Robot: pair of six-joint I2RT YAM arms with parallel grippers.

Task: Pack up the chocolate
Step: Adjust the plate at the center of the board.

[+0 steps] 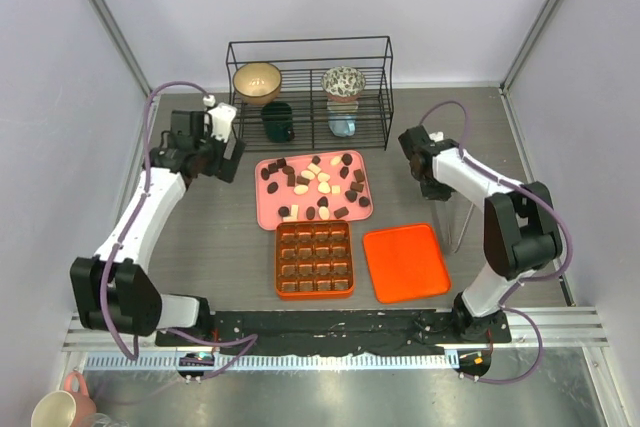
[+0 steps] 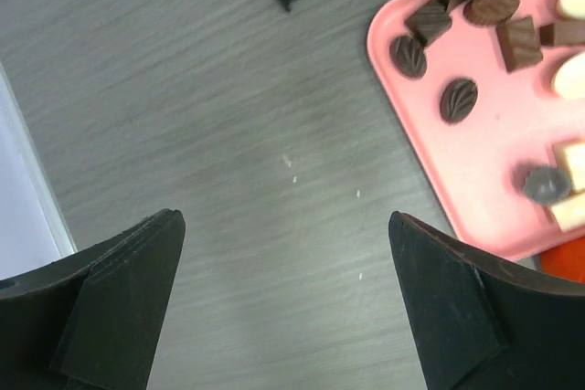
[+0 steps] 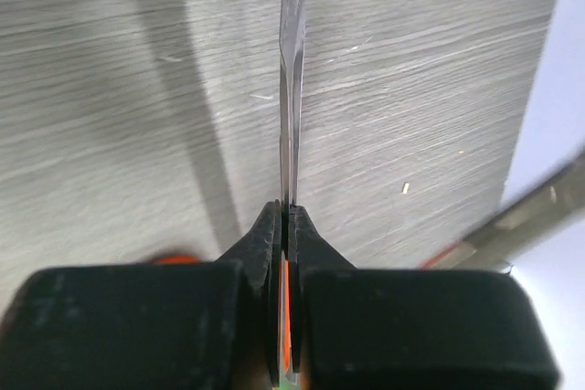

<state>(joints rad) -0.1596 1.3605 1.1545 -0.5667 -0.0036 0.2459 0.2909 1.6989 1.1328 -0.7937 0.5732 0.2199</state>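
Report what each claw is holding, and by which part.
Left claw: open, holding nothing. Right claw: shut on a thin metal tool, probably tongs, pinched at its orange part, metal strip sticking out ahead.

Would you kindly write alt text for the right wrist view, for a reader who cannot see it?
The right end effector is shut on a thin metal strip that runs straight ahead over the grey wood-grain table. An orange part shows between its fingers, and a second, blurred metal bar crosses the lower right corner.
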